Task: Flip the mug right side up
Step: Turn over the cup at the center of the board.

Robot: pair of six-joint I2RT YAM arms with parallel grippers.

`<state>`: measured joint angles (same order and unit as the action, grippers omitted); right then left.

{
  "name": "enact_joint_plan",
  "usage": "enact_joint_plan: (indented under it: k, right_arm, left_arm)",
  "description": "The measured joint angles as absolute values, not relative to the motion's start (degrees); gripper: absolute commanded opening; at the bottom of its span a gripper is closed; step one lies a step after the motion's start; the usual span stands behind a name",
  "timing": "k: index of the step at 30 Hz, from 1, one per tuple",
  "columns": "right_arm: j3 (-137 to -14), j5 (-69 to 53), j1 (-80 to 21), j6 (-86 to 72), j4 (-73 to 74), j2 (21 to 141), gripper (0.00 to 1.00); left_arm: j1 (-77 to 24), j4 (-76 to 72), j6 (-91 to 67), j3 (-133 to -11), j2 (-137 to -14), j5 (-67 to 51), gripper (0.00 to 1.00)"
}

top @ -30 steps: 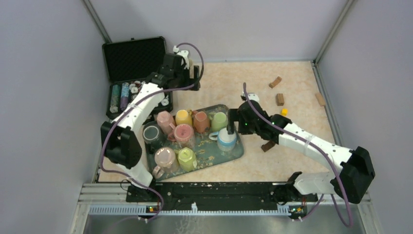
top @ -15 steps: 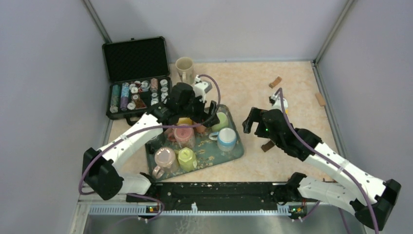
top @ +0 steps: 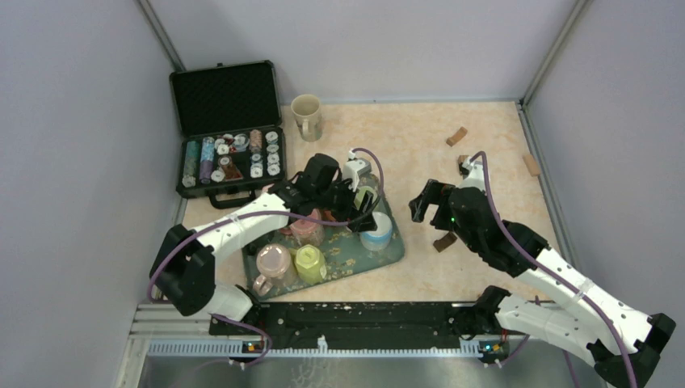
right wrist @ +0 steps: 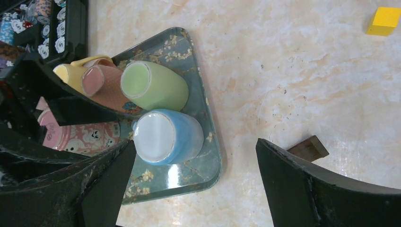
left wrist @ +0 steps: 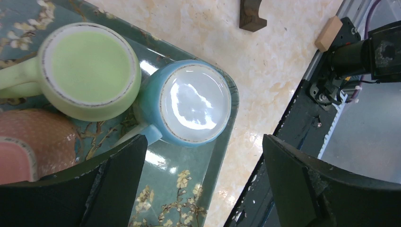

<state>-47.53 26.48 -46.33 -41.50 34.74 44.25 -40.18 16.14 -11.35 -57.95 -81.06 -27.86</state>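
The left gripper (left wrist: 203, 139) is hovering with its jaws spread wide directly above the light-blue ceramic mug (left wrist: 194, 109). The mug is sitting base-up near the right end of the teal floral-patterned tray (top: 392, 255), just beside an inverted pale-green mug (left wrist: 90, 71). The right gripper (right wrist: 195, 144) is hanging over the beige marbled tabletop (top: 420, 145) to the right of the tray, its jaws also spread apart and gripping nothing.

Beige marbled counter (top: 404, 133), plain grey-lavender walls (top: 73, 162) on three sides, metal corner posts (top: 557, 52), black rail (top: 363, 314) along the near edge. Even, diffuse light.
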Motion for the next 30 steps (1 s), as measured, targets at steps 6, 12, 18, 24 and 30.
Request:
enact_joint_plan:
  k: [6, 12, 18, 24, 30]
  right_arm:
    - [-47.2, 26.4, -46.3, -40.6, 33.9, 44.0, 0.99]
    - [-47.2, 26.4, -46.3, -39.4, 33.0, 43.9, 0.99]
    - [-47.2, 25.9, -46.3, -38.6, 32.2, 43.9, 0.99]
    - [-46.5, 25.2, -46.3, -38.1, 31.1, 43.9, 0.99]
    - [-46.5, 24.4, -46.3, -37.5, 30.8, 43.9, 0.99]
  left_arm:
    - [-40.2, 16.1, -9.4, -58.0, -86.1, -29.8, 0.98]
    - [-40.2, 15.8, -7.7, -58.0, -86.8, -30.2, 0.98]
    - [-40.1, 13.8, -7.1, -57.9, -87.9, -31.9, 0.98]
    - [-40.1, 12.9, -6.9, -57.5, -88.1, -33.0, 0.98]
    - [-40.1, 12.9, -6.2, -57.5, -88.1, -31.6, 0.98]
